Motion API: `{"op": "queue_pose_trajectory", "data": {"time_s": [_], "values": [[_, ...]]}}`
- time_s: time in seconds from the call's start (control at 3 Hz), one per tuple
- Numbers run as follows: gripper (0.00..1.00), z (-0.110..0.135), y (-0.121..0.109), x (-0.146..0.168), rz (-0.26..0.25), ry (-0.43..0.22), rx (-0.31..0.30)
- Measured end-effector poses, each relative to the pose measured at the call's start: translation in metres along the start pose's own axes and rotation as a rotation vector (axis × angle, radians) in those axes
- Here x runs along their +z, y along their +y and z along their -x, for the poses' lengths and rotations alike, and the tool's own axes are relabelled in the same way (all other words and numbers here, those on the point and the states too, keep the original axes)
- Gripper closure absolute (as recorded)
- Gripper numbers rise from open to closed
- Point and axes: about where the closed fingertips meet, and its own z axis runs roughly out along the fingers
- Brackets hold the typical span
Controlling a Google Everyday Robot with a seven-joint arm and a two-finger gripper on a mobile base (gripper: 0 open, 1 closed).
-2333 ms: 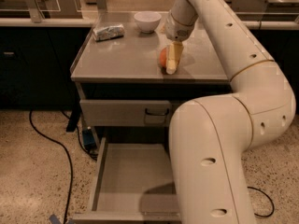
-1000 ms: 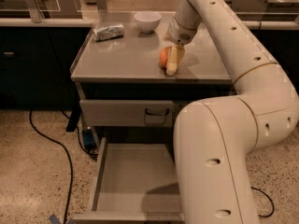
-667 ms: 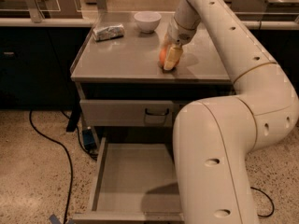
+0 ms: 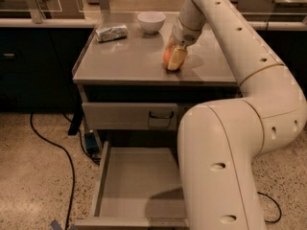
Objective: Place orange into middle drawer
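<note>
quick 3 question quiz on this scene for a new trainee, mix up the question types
1. True or false: the orange already lies in the middle drawer.
2. Where is the gripper? A) inside the middle drawer B) at the orange on the countertop C) raised high, away from everything
3. Fill in: farther back on the countertop than the orange stands a white ____.
Key: 1 false, the orange is on the countertop and the drawer is open below; 2 B; 3 bowl.
</note>
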Motion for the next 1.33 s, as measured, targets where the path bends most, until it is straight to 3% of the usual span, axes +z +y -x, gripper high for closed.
{"op": "queue_pose_trajectory", "data": {"time_s": [0.33,0.67,1.0,1.33], "values": [[1.0,0.0,0.0,0.0,0.0,0.0,0.0],[1.0,0.001,-0.001,0.001,-0.004,-0.007,0.003],[1.0,0.01,-0.002,-0.017,-0.033,-0.086,0.006],[1.0,0.021,-0.006,-0.057,-0.098,-0.157,0.003]]}}
